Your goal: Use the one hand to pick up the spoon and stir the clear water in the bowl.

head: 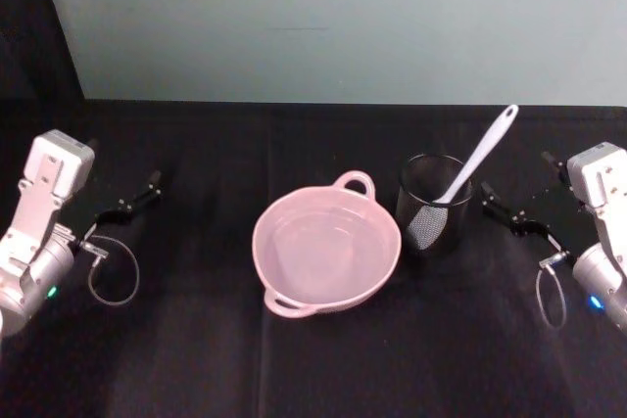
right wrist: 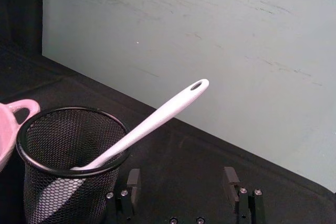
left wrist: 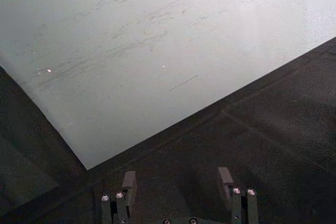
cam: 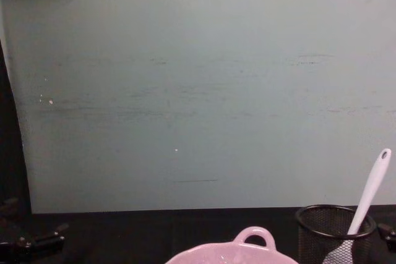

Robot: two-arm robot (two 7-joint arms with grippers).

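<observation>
Pale teal painted wall (head: 323,17), faintly scuffed, is recorded behind the work area. Bench (head: 196,359), covered in black cloth, is spread below it across the full width.

Pale pink glossy bowl (head: 384,266), round, with a small loop handle on the far rim and another on the near rim, is set upright at the bench centre. A faint ring is noted on its inner wall.

Black cylindrical wire-mesh cup (head: 453,227) is stood upright just right of the bowl; whether the two touch cannot be told.

Long slim white plastic spoon (head: 480,152) is stood in the mesh cup, paddle head down, handle leaned on the rim and tilted up to the right and away. The small hole at the handle's end is seen. It is touched by neither gripper.

Black left gripper (left wrist: 177,179) is held low at the left of the bench, well apart from the bowl. Its fingers (left wrist: 129,181) are spread wide, with nothing gripped.

Black right gripper (right wrist: 181,177) is held low at the right, near the mesh cup but apart from it. Its fingers (right wrist: 229,177) are likewise spread wide, with nothing held.
</observation>
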